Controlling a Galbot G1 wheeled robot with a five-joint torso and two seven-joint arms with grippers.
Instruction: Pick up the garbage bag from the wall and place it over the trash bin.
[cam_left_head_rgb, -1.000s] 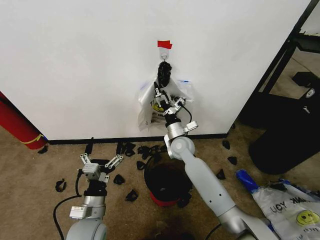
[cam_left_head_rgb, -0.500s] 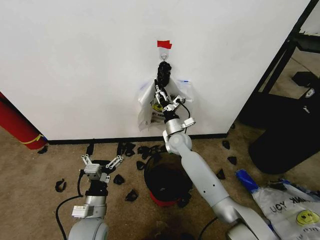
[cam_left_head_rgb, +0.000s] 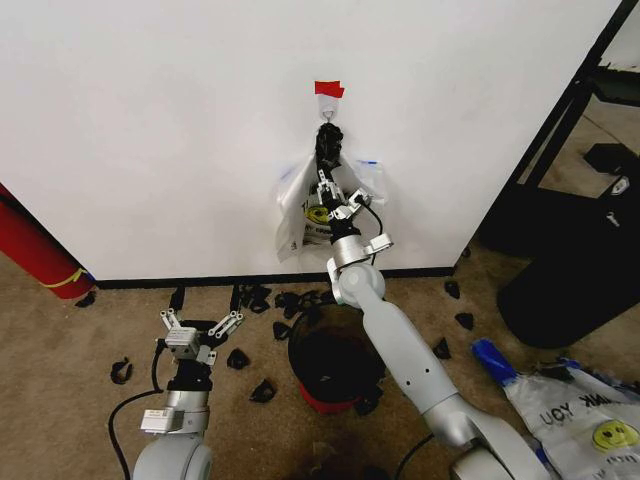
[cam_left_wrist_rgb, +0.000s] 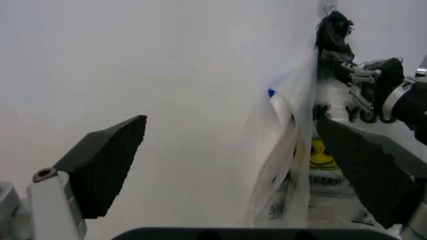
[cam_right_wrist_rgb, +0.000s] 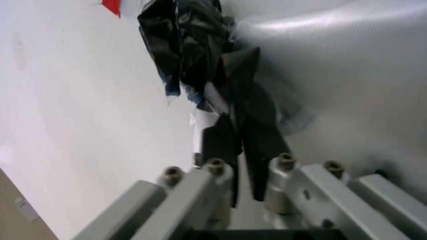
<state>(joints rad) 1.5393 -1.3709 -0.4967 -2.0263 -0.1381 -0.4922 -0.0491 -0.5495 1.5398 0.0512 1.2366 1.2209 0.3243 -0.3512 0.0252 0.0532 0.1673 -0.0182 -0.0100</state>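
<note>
At wall (cam_left_head_rgb: 150, 120), right hand (cam_left_head_rgb: 326, 192) raised, clamped on garbage bag (cam_left_head_rgb: 300, 215); left hand (cam_left_head_rgb: 200, 330) low, spread apart.

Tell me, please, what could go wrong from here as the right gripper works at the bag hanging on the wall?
The right gripper looks pinched on the garbage bag just below its knotted top on the hook; a sideways pull could tear the thin plastic or loosen the hook. Once freed, the limp bag might sag and miss the trash bin, whose rim sits among black scraps.
</note>
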